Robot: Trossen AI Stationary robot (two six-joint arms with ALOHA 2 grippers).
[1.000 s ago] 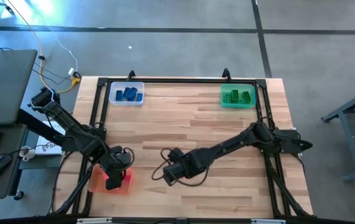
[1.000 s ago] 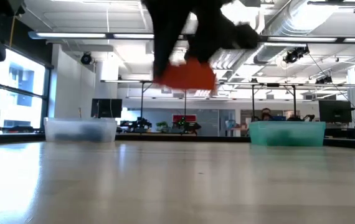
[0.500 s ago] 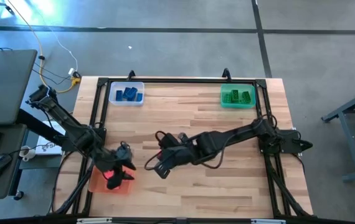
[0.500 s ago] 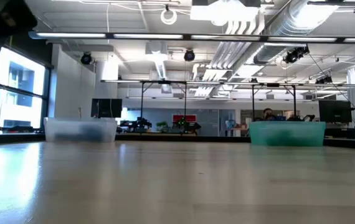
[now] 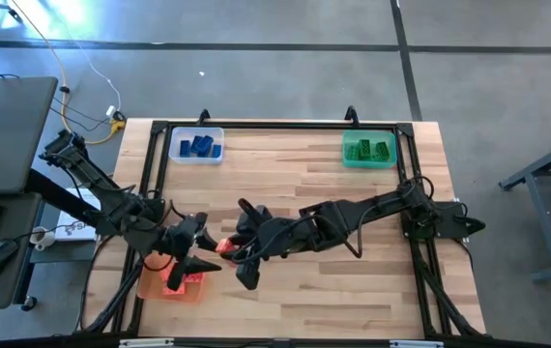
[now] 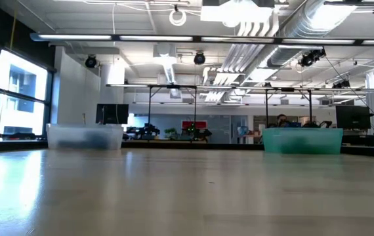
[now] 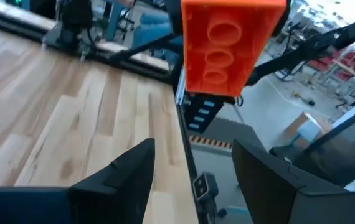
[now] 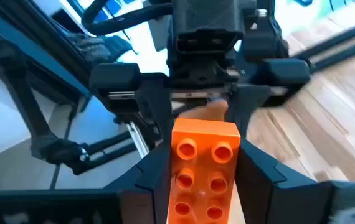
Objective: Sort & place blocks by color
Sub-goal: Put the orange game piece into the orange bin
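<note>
Over the wooden surface (image 5: 353,213), the right tool (image 5: 229,249) is clamped on one orange block (image 8: 203,168), long axis running along its fingers, studs facing its wrist camera, held in front of the left tool's (image 5: 201,253) spread, empty fingers (image 7: 118,171) beside the orange tray (image 5: 155,287).

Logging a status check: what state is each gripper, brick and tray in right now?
Right gripper: shut on orange brick.
Left gripper: fingers open, facing that brick.
Clear tray: holds blue blocks.
Green tray: holds green blocks.
Orange tray: holds orange blocks, partly hidden by left arm.
</note>
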